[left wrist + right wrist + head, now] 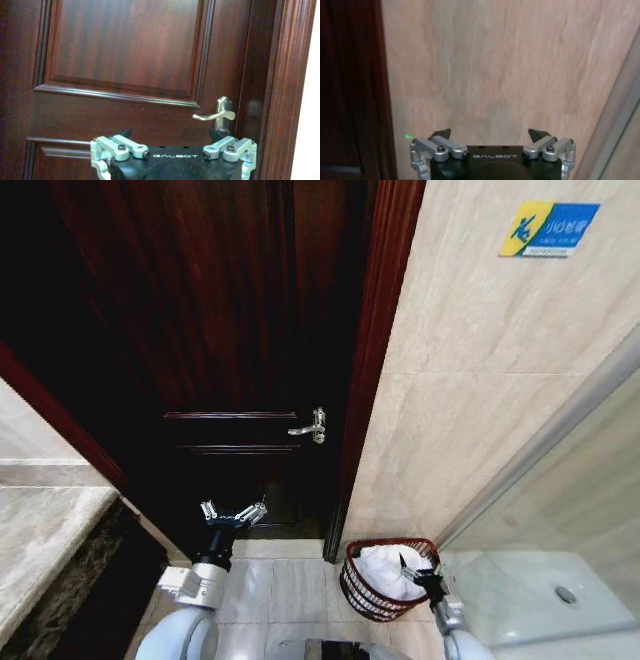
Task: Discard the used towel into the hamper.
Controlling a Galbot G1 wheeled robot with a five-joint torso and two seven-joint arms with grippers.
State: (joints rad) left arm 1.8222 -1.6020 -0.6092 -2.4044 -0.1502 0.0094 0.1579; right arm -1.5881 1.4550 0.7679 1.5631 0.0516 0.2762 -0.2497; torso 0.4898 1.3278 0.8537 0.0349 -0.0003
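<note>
- The right gripper point(418, 565) hung spread apart and empty at lower right, over the towel point(385, 570) (white, crumpled) inside the hamper point(352, 585).
- The left gripper point(233, 513), splayed too, faced the wooden door point(230, 330) at lower centre.

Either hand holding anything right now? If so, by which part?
Nothing held. Left hand is open in front of the door; right hand is open over the hamper, where the towel lies.

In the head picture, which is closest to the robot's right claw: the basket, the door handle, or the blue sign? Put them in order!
From the right gripper:
1. The hamper, right beside it on the floor, with the white towel inside.
2. The door handle, up and to its left on the dark door.
3. The blue sign, high on the wall.
</note>
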